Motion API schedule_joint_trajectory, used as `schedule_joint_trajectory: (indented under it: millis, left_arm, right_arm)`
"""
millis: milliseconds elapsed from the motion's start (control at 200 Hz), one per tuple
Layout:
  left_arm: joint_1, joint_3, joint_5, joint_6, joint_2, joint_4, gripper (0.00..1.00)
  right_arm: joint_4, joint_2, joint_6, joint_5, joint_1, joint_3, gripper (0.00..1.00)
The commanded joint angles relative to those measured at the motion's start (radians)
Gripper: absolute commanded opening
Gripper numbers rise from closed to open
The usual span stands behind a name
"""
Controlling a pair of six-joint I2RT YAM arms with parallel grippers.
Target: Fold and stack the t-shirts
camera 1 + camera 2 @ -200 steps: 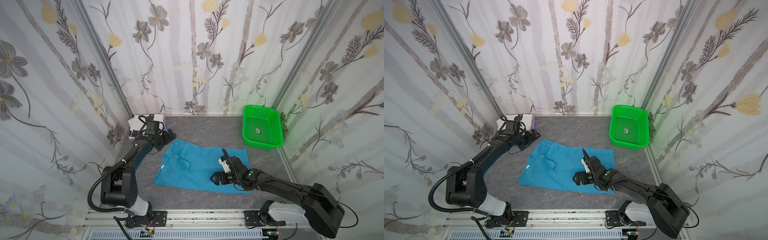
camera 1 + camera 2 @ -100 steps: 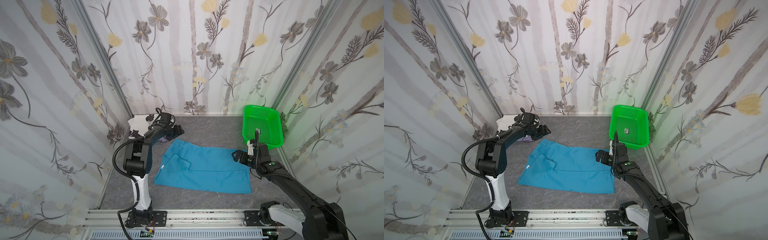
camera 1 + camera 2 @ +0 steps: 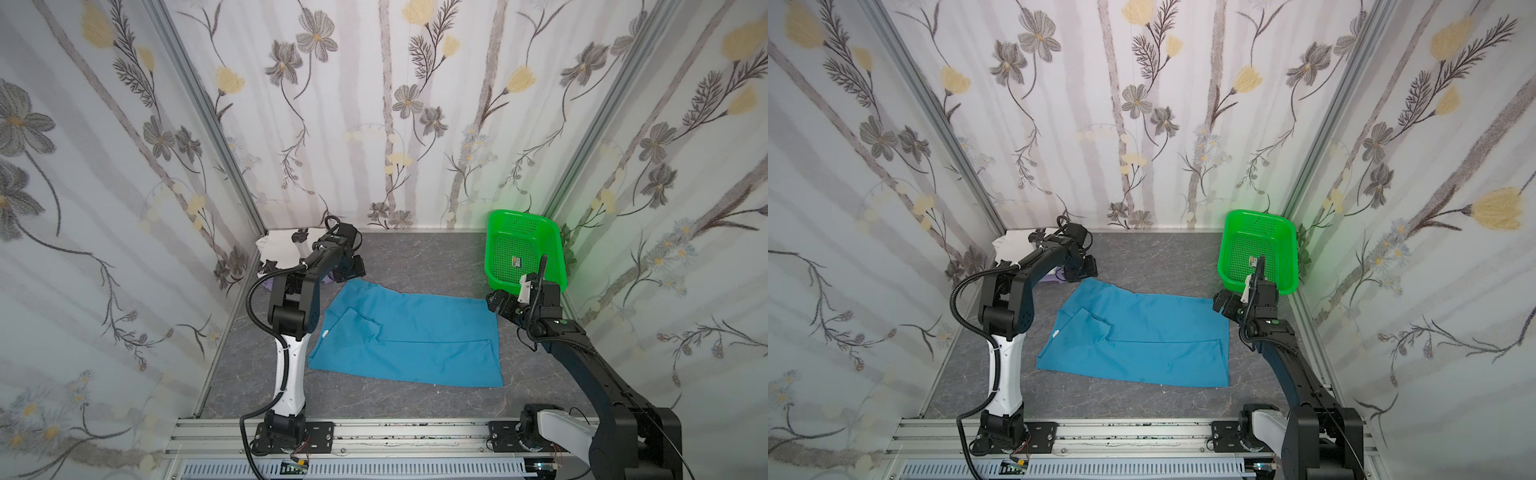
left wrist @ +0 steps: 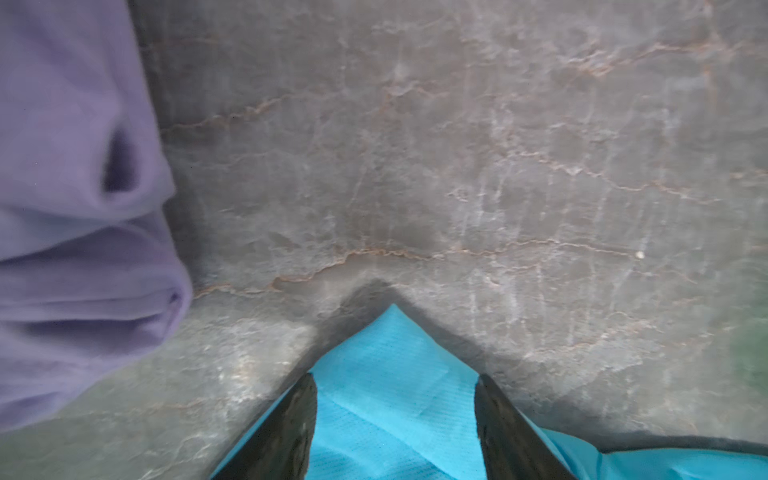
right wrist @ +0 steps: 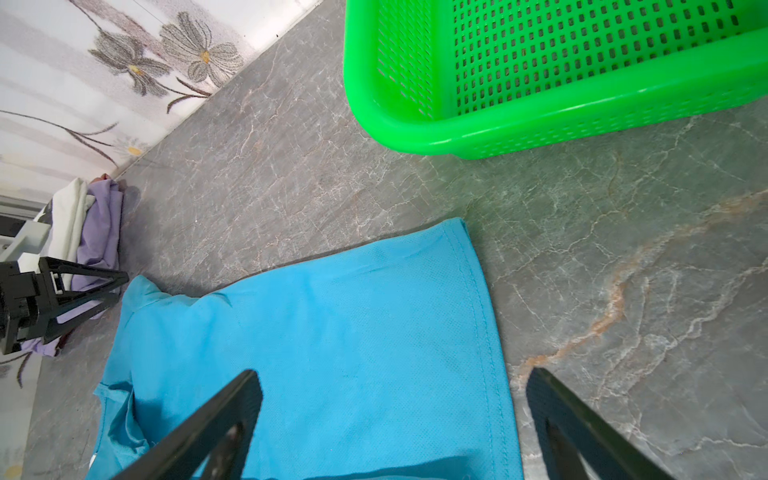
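A teal-blue t-shirt [image 3: 415, 336] [image 3: 1142, 336] lies spread on the grey table. My left gripper [image 3: 351, 270] [image 3: 1084, 270] is low at its far left corner. In the left wrist view that gripper [image 4: 395, 380] has its jaws apart, with the teal corner [image 4: 395, 353] between them. My right gripper [image 3: 496, 301] [image 3: 1221, 301] hovers open over the far right corner; its wrist view [image 5: 395, 374] shows the hem [image 5: 486, 332] between the wide jaws. A white shirt [image 3: 278, 249] [image 5: 70, 216] lies on a lavender shirt [image 4: 75, 208] [image 5: 104, 232] in the far left corner.
A green perforated basket [image 3: 494, 249] [image 3: 1227, 249] [image 5: 457, 137] stands at the far right, close behind my right gripper. Flowered walls close three sides. A metal rail [image 3: 374, 432] runs along the front edge.
My left gripper has moved from the shirt pile to the teal shirt's far left corner, its jaws narrowing. My right gripper has gone from the shirt's near middle to its far right corner.
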Motion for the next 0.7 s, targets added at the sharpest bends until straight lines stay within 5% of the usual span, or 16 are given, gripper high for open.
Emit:
schedule_joint_trajectory:
  millis: [0, 150, 305, 694]
  left_arm:
    - [-0.010, 0.026, -0.059, 0.020, 0.024, -0.091, 0.58]
    - [-0.017, 0.025, -0.058, 0.016, 0.034, -0.089, 0.40]
    - [-0.016, 0.042, -0.095, 0.012, 0.008, -0.108, 0.00]
    - [0.000, -0.075, -0.141, 0.019, -0.187, -0.095, 0.00]
  right_arm:
    - [0.033, 0.009, -0.023, -0.030, -0.012, 0.002, 1.00]
    - [0.056, 0.020, -0.022, -0.043, -0.023, -0.006, 1.00]
    - [0.077, 0.060, -0.028, -0.051, -0.023, 0.005, 1.00]
    - [0.164, 0.234, -0.052, -0.091, -0.009, 0.072, 1.00]
